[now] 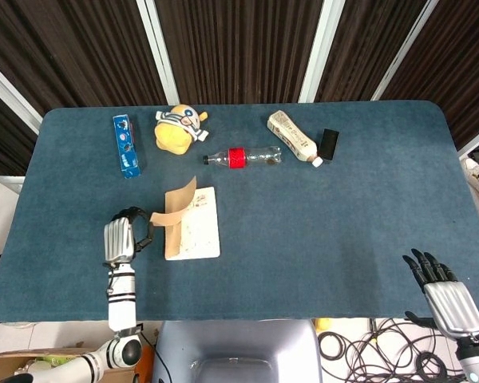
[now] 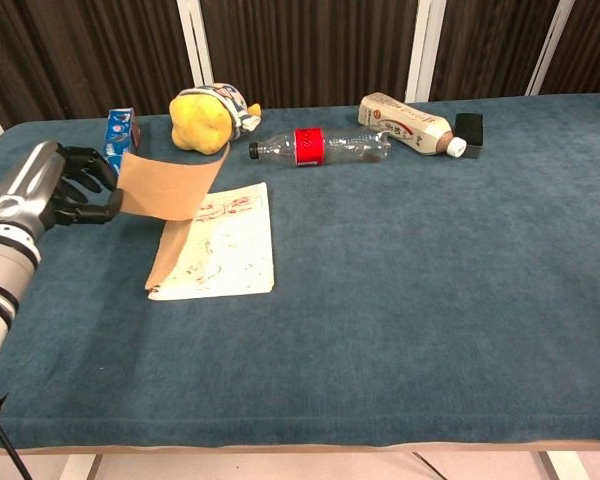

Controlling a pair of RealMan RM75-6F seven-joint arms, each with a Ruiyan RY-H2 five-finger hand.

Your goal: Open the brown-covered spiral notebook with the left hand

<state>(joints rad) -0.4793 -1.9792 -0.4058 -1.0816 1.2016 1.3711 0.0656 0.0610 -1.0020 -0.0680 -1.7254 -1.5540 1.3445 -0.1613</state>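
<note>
- Left robot hand pinches the brown cover, lifted off the spiral notebook just beside it.
- Right robot hand hangs open off the blue bench; dark curtains behind.

Head view: looks steeply down from high above the blue felt table.
Chest view: low, nearer, faces forward across it.
Shared: most of the tabletop.

Left robot hand pinching lifted brown cover over notebook's scribbled page.
</note>
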